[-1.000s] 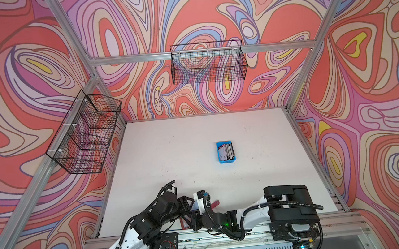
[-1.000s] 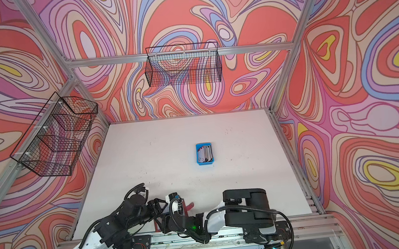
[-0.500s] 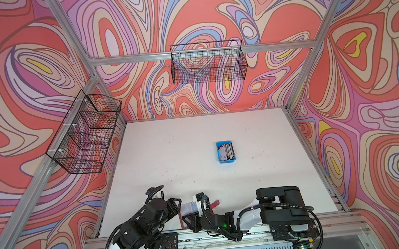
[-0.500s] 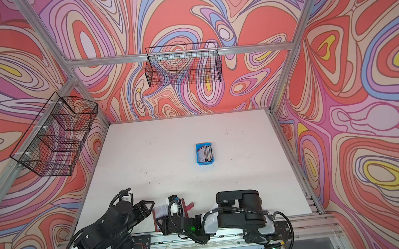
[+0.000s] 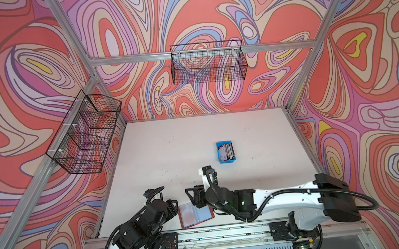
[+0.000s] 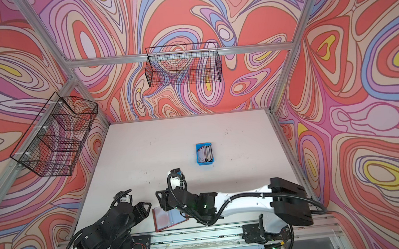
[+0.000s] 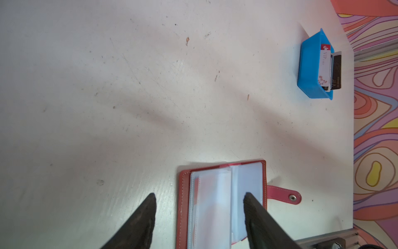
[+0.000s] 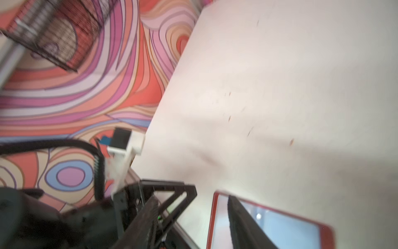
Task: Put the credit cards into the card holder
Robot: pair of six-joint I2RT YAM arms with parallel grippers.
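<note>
The red card holder (image 5: 195, 214) (image 6: 169, 217) lies open and flat near the table's front edge, its clear sleeve pages (image 7: 215, 204) facing up and its snap tab (image 7: 284, 195) sticking out to one side. My left gripper (image 5: 175, 206) (image 7: 199, 195) is open just above its left part, one finger over a page and one over bare table. My right gripper (image 5: 196, 199) (image 8: 191, 198) is open over the holder's (image 8: 280, 226) far edge and holds nothing; that view is blurred. The credit cards (image 5: 226, 151) (image 7: 325, 66) stand stacked in a blue tray farther back.
The blue tray (image 5: 226, 161) (image 6: 205, 163) sits mid-table, right of centre. A wire basket (image 5: 86, 135) hangs on the left wall and another (image 5: 209, 65) on the back wall. An aluminium rail (image 5: 227, 231) runs along the front edge right in front of the holder.
My right gripper has opened and drawn up and back from the card holder, which now lies flat and open. My left arm has pulled back toward the front left.
</note>
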